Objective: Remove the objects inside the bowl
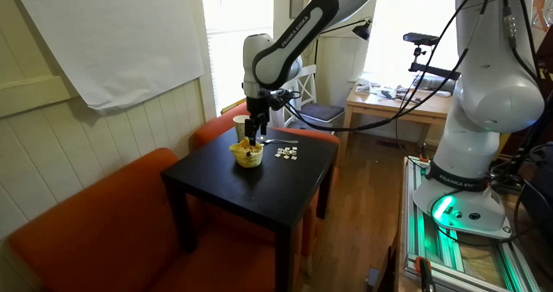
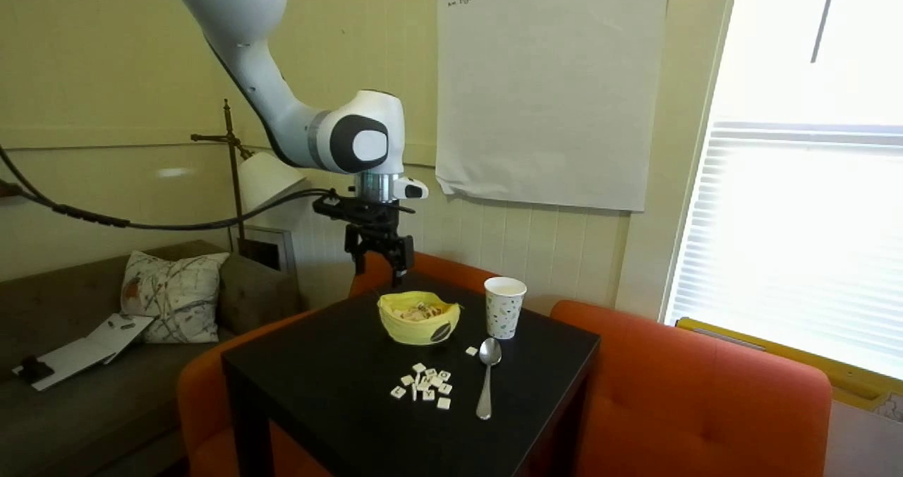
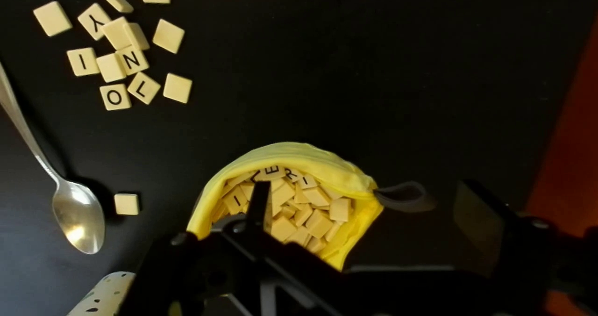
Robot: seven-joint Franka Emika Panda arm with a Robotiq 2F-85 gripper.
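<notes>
End effector (image 2: pixel 379 272) above bowl (image 2: pixel 413 333) of tiles (image 3: pixel 318 223)

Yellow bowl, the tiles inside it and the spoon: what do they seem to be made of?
Yellow bowl: probably fabric, matte; its rim sags unevenly and a soft-looking dark loop juts from it.
Tiles: likely smooth plastic, though wood is possible; pale, crisp edges, some dark letters.
Spoon: polished metal, probably steel; silvery with a bright highlight.

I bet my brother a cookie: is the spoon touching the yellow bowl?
Apart. The wrist view shows it: black table lies plainly between the spoon and the bowl.
</notes>
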